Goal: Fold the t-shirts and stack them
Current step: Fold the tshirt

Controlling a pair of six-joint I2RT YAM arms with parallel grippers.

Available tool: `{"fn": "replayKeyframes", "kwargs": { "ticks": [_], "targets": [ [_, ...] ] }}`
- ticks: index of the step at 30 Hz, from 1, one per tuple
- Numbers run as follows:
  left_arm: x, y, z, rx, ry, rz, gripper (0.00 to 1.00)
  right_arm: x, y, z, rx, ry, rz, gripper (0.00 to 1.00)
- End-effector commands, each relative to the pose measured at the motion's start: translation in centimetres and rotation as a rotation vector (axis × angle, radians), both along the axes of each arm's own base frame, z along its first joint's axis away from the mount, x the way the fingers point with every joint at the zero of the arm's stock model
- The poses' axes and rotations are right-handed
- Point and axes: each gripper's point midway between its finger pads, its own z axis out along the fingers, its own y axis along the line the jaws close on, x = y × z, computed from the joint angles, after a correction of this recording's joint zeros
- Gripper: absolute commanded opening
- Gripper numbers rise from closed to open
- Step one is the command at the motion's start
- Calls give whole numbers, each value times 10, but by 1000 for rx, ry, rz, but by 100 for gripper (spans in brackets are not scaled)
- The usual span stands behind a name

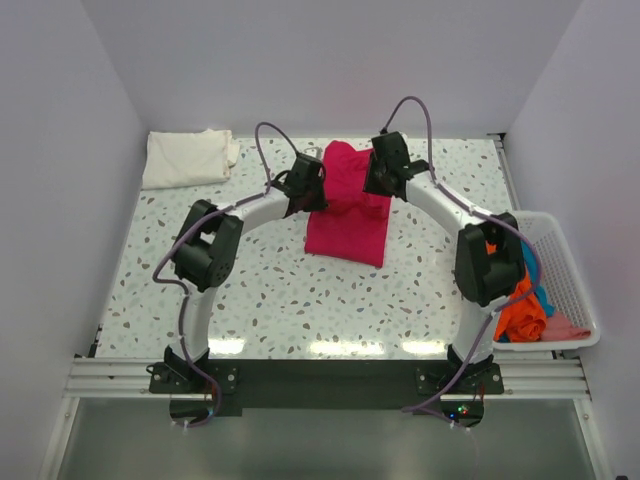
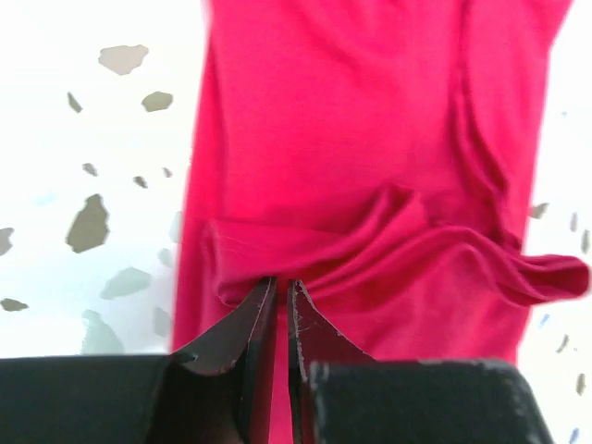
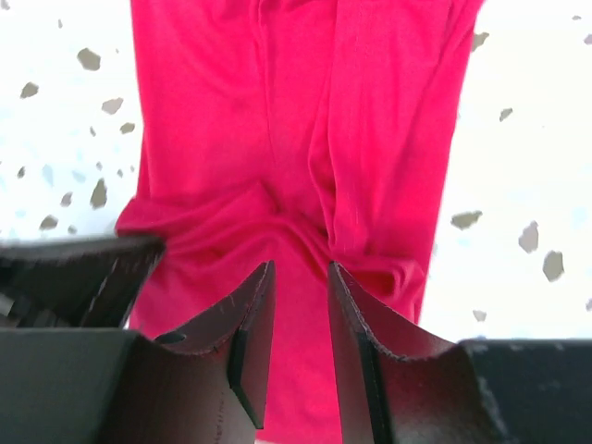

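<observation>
A magenta-red t-shirt [image 1: 345,218] lies folded into a long strip in the middle of the table, its far end bunched. My left gripper [image 1: 316,190] is at its left edge. In the left wrist view its jaws [image 2: 282,281] stand a thin slit apart, pinching a raised fold of the magenta cloth [image 2: 370,166]. My right gripper [image 1: 374,176] hovers at the shirt's right far side. Its jaws [image 3: 301,266] are open over the cloth [image 3: 277,120], with nothing between them. A cream-white t-shirt [image 1: 188,157] lies folded at the back left corner.
A white mesh basket [image 1: 566,262] stands at the table's right edge, behind my right arm's elbow. It holds an orange t-shirt [image 1: 522,312], a blue one [image 1: 541,296] and a pink one [image 1: 566,328]. White walls close in the table.
</observation>
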Motion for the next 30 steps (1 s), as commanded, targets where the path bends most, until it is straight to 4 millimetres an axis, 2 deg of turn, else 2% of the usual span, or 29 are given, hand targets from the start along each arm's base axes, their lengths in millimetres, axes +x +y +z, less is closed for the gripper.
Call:
{"fn": "replayKeyframes", "kwargs": {
  "ticks": [1, 3, 5, 7, 8, 9, 11, 12, 13, 14, 15, 16, 17, 18, 19, 20, 24, 30],
  "targets": [
    [18, -6, 15, -23, -51, -30, 15, -19, 7, 26, 46, -49, 43, 34],
    [24, -7, 20, -30, -66, -36, 17, -35, 17, 22, 54, -40, 82, 34],
    [31, -8, 25, -41, -82, -35, 19, -42, 28, 20, 64, -48, 115, 34],
    [39, -7, 34, -49, -105, -32, 21, -49, 44, 6, 60, -30, 155, 33],
    [41, -7, 36, -48, -110, -33, 23, -50, 52, 7, 65, -30, 173, 34],
    [43, -8, 43, -52, -124, -35, 25, -50, 57, -4, 60, -11, 184, 33],
    [44, -8, 52, -58, -141, -38, 35, -47, 65, -11, 70, -1, 199, 33],
    [42, -7, 60, -61, -153, -40, 37, -42, 70, -10, 80, -9, 202, 33],
    [41, -7, 62, -64, -159, -40, 38, -39, 72, -22, 72, 12, 205, 33],
    [39, -5, 65, -68, -162, -39, 41, -37, 74, -25, 75, 19, 208, 33],
    [34, -2, 68, -73, -161, -31, 42, -31, 79, -20, 85, 3, 212, 33],
    [31, 0, 70, -75, -162, -26, 42, -29, 80, -31, 77, 23, 212, 33],
    [28, 2, 70, -76, -158, -19, 42, -28, 83, -33, 78, 27, 215, 33],
    [21, 8, 60, -68, -130, 1, 41, -24, 84, -32, 78, 27, 215, 33],
    [16, 10, 69, -79, -137, 10, 40, -23, 85, -35, 77, 30, 216, 33],
    [12, 13, 68, -84, -130, 20, 37, -21, 86, -42, 74, 42, 215, 33],
    [-20, 27, 57, -106, -84, 58, 28, -9, 91, -45, 64, 45, 211, 33],
    [-57, 18, 46, -106, -64, 18, 22, 10, 89, -48, 51, 36, 182, 32]
  ]
}}
